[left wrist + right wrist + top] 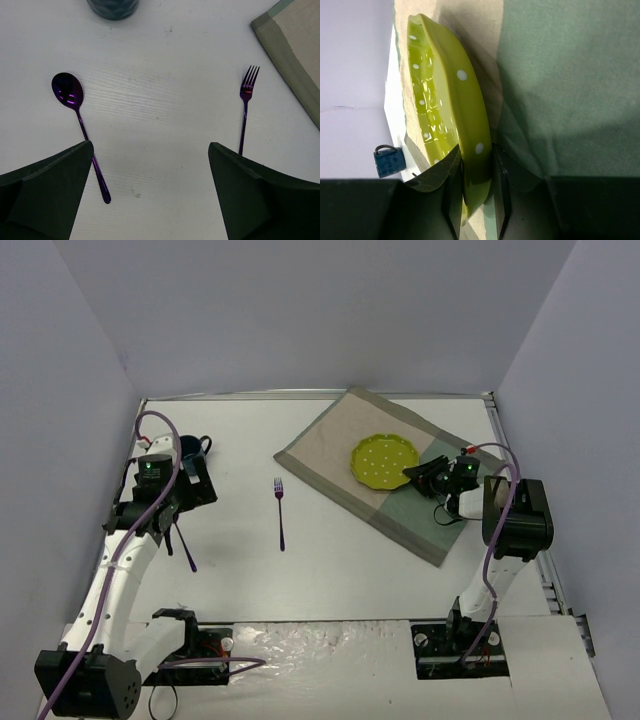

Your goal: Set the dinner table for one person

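Observation:
On the white dinner table (330,580) lies a beige-and-green placemat (330,445) at the back right. A lime-green plate with white dots (383,461) rests on the placemat. My right gripper (418,478) is shut on the plate's right rim; in the right wrist view both fingers of the gripper (476,150) pinch the plate (445,90) at its edge. A purple fork (280,512) lies mid-table and a purple spoon (185,545) lies at the left. My left gripper (151,145) hangs open above the bare table between the spoon (75,110) and the fork (245,107), holding nothing.
A dark blue mug (190,450) stands at the back left, just behind the left gripper (195,485). Grey walls close in the table on three sides. The placemat's corner (295,45) shows at the right of the left wrist view.

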Robot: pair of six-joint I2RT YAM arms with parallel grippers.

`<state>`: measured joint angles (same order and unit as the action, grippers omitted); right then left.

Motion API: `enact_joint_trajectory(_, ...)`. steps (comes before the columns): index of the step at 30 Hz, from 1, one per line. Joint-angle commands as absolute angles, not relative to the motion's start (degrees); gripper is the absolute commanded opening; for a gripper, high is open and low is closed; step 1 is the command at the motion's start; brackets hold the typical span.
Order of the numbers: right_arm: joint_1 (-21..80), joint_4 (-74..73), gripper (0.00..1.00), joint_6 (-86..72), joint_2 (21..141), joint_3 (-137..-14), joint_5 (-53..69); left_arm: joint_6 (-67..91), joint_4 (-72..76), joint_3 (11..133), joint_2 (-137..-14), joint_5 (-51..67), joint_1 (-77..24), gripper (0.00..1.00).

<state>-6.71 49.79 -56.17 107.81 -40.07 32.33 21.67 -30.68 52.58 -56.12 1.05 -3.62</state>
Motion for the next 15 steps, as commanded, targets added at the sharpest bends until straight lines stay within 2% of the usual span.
enact_joint_trajectory(1,-6.59,53.17,0.27,-53.41,104.65,-43.82,32.52,21.61,-28.82,52.82,-55.54,1.24,-3.16,0.97)
enact_joint_trajectory(7,-6.59,46.01,0.47,-49.91,103.03,-45.54,30.25,21.62,-28.92,52.82,-55.46,0.88,-3.16,0.97)
enact_joint_trajectory(10,-6.56,41.77,0.61,-47.55,101.34,-46.52,28.27,21.62,-29.15,52.82,-55.46,0.59,-3.16,0.97)
enact_joint_trajectory(15,-6.38,32.75,0.71,-42.03,97.79,-48.44,22.25,21.9,-29.37,52.84,-55.56,0.6,-3.08,0.97)
